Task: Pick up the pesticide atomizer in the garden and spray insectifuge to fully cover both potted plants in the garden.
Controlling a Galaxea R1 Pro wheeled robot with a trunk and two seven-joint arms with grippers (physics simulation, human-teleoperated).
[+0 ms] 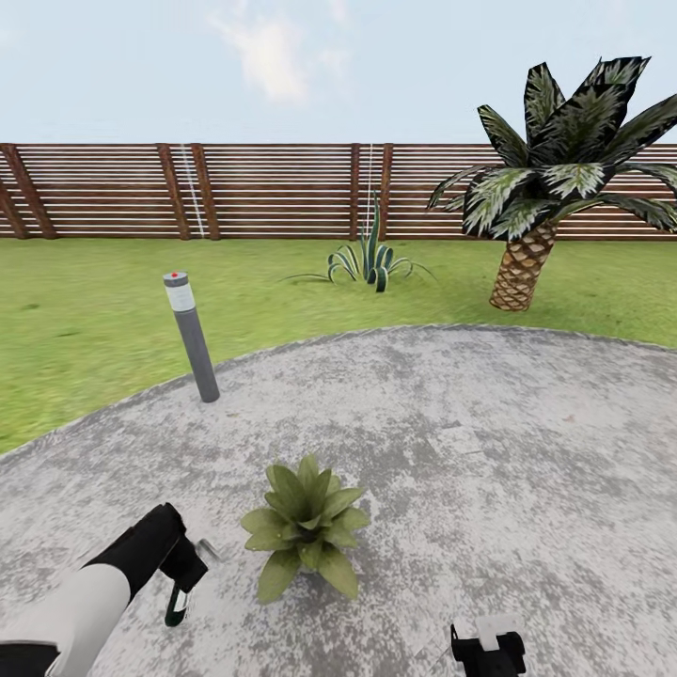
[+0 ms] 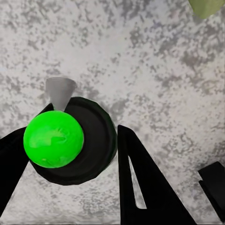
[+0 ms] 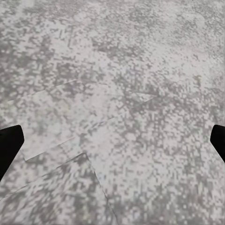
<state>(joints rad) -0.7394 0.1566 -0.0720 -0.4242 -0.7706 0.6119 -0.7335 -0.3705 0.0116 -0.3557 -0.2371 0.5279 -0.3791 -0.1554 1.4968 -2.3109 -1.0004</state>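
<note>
The left gripper is closed on the pesticide atomizer: in the left wrist view, dark fingers flank the dark bottle, which shows a bright green round part and a pale nozzle cone. In the head view the left gripper hangs low over the round grey patio, just beside one potted plant. The right gripper stands wide open and empty above bare paving.

Assessment: the pickup is done and spraying of this rosette is the step in hand. The nozzle should be turned toward the leaves and swept across the whole crown, including the far leaves. A second rosette remains to be located. Behind stand a bollard light, an agave, a palm and the slatted fence.
</note>
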